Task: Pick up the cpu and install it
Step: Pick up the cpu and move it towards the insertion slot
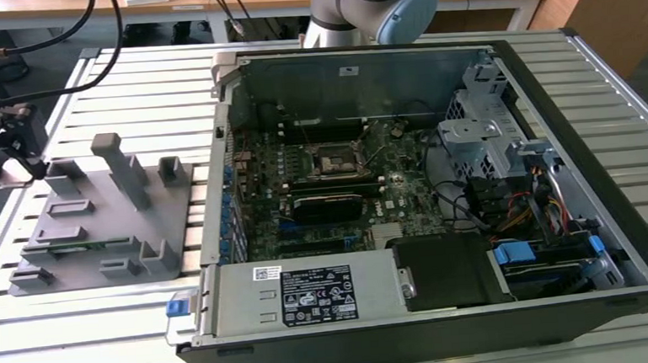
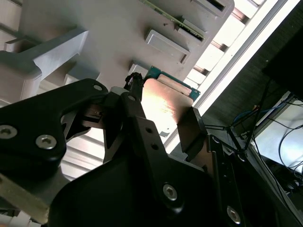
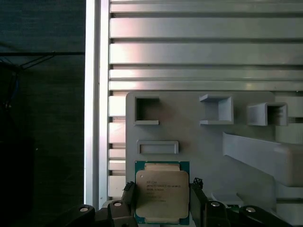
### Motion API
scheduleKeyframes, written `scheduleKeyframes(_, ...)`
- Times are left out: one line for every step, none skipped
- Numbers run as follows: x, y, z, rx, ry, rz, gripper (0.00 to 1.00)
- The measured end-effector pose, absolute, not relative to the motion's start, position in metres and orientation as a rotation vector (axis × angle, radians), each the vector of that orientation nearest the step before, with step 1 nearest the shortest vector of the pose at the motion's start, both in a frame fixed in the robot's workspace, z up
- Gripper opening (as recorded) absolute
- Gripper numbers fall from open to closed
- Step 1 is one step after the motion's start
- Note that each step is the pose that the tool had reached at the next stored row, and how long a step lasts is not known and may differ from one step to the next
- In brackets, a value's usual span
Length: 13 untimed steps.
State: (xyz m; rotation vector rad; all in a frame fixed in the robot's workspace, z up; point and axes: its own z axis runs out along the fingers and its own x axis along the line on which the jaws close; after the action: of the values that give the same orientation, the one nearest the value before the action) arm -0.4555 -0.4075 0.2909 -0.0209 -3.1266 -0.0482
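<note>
The cpu [image 3: 162, 193] is a flat square chip with a silvery top and a green edge. It sits between my gripper's two black fingers [image 3: 128, 195], which press on its opposite sides. In the second wrist view the cpu [image 2: 165, 105] hangs a little above the grey fixture plate [image 2: 94, 28], near the plate's edge. In the exterior view my gripper [image 1: 13, 167] is at the far left, beside the fixture plate [image 1: 101, 220]. The black square motherboard socket [image 1: 332, 160] lies inside the open computer case [image 1: 631, 239], far from the gripper.
Grey blocks and posts [image 1: 121, 169] rise from the fixture plate. The slatted metal table [image 1: 86, 331] ends close to the gripper at the exterior view's left. Cables [image 1: 68, 45] hang above that side. The arm's base [image 1: 364, 10] stands behind the case.
</note>
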Motion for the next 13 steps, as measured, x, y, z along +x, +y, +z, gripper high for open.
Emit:
scheduleKeyframes(-0.4555, -0.4075, 0.2913, -0.021, -3.127, -0.048, 0.54)
scheduleKeyframes(-0.4555, -0.4075, 0.2917, -0.021, -3.127, -0.048, 0.54)
scheduleKeyframes(-0.4555, -0.4075, 0.2921, -0.021, -3.127, -0.048, 0.54)
scheduleKeyframes(-0.4555, -0.4075, 0.2925, -0.021, -3.127, -0.048, 0.54)
scheduleKeyframes(-0.4555, -0.4075, 0.2929, -0.021, -3.127, -0.048, 0.54)
scheduleKeyframes(-0.4555, -0.4075, 0.2933, -0.021, -3.127, -0.048, 0.54)
scheduleKeyframes(-0.4555, -0.4075, 0.2936, -0.021, -3.127, -0.048, 0.54)
scheduleKeyframes(-0.4555, -0.4075, 0.2941, -0.021, -3.127, -0.048, 0.54)
scheduleKeyframes(-0.4555, -0.4075, 0.2945, -0.021, -3.127, -0.048, 0.54)
scheduleKeyframes(-0.4555, -0.4075, 0.2950, -0.021, -3.127, -0.048, 0.54)
scheduleKeyframes(-0.4555, -0.4075, 0.2954, -0.021, -3.128, -0.048, 0.54)
scheduleKeyframes(-0.4555, -0.4075, 0.2959, -0.021, -3.128, -0.048, 0.54)
scheduleKeyframes(-0.4555, -0.4075, 0.2963, -0.021, -3.128, -0.048, 0.54)
